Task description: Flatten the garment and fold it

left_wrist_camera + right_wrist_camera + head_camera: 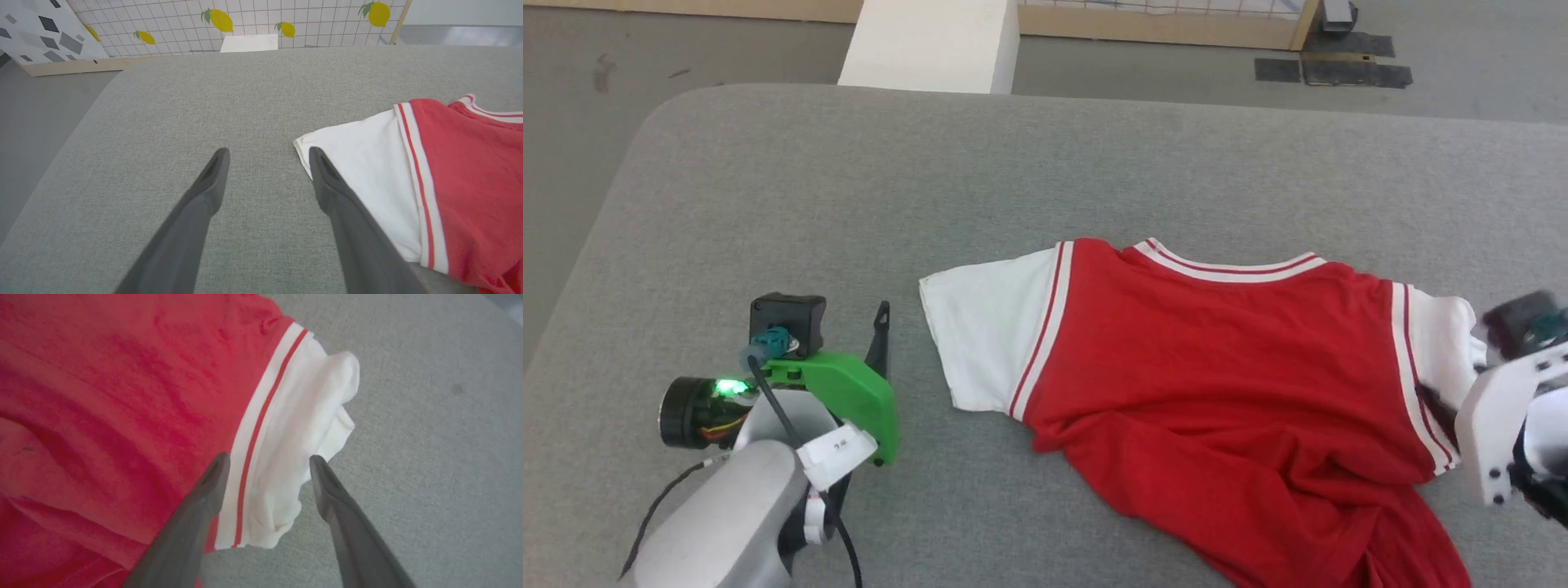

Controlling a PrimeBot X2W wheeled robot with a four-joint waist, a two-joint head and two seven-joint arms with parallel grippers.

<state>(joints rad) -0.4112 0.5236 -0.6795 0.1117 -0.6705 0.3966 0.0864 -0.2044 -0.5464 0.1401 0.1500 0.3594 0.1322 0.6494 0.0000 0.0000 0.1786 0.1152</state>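
In the head view, the garment (pixel 1217 367) lies on the grey tabletop (pixel 849 180) from the centre out toward 4 o'clock, with its collar (pixel 1225 265) pointing to 12. Its left sleeve (pixel 988 335) is spread flat, but the body bunches into folds toward 5 o'clock, so the flattening looks unfinished to me. The left gripper (pixel 880 322) sits at 8 o'clock, near that sleeve. The right gripper (pixel 1450 412) is at 3 o'clock over the right sleeve (pixel 1437 327). One arm at each sleeve makes sense, since pulling outward would stretch the shirt smooth.

In the left wrist view, the left gripper's jaws stand wide apart with nothing between them. One finger (pixel 212 179) is over bare tabletop and the other (pixel 327 183) overlaps the sleeve's corner at 1 o'clock. I cannot tell whether it touches the cloth.

In the right wrist view, the right gripper is spread wide too, gripping nothing. Its fingers straddle the right sleeve, which is crumpled and doubled on itself. One finger is by the striped trim (pixel 253 428) at 11 o'clock and the other at the loose edge at 1 o'clock. It seems to have just let go of the sleeve and to be moving away.
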